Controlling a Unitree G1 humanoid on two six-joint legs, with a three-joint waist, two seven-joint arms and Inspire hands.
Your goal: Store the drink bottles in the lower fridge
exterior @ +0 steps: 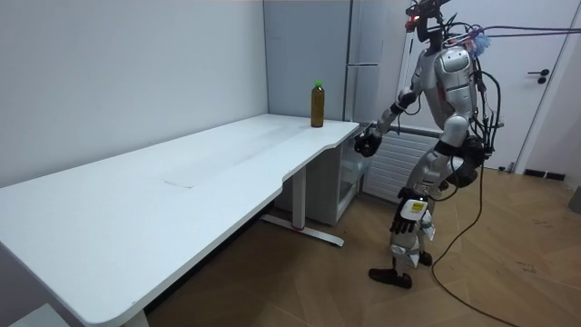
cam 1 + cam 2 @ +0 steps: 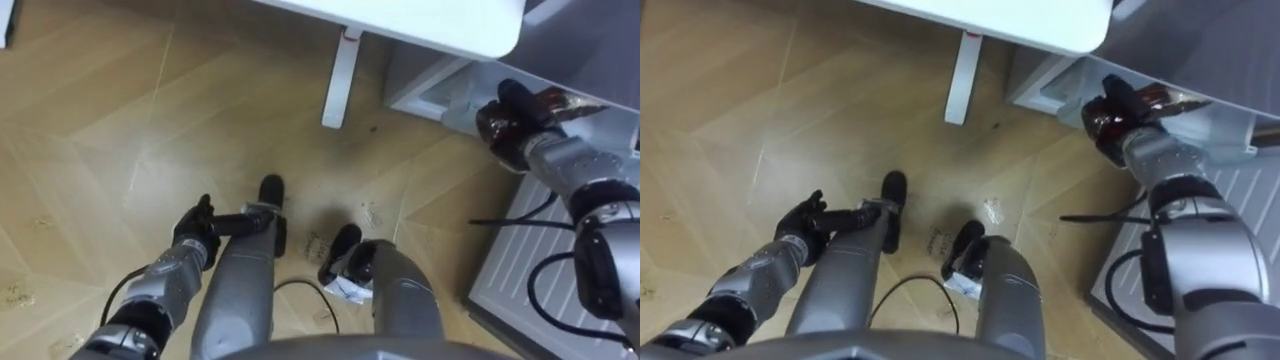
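Left hand [image 2: 195, 238], lower left of the left eye view: fingers loose and apart, nothing in them, hanging beside the thigh over the wooden floor [image 2: 90, 130].

Top centre: white table leg [image 2: 340, 85] under the table [image 2: 430, 20] edge.

Upper right: right hand [image 2: 510, 125] reaches forward with its fingers wrapped round a dark bottle [image 2: 548, 100], held just beside the white edge of the lower fridge [image 2: 425, 95]. Whether the bottle is already past the opening cannot be told. A ribbed white panel [image 2: 520, 260] lies below it at lower right.

Room view: a second bottle [image 1: 318, 104], brown drink with a green cap, stands upright near the table's far corner at centre frame. The robot stands at the right, next to that corner and facing the fridge.

Assessment of handling: both drinks appear full, so moderately heavy and top-steady only when kept upright. The walls are smooth and probably slippery, and are likely to yield a little under a hard squeeze. Best hold is round the middle of the body, below the shoulder, thumb opposite the fingers. The cap and neck offer too little purchase.

Judged status: one drink at the fridge, one not yet collected.
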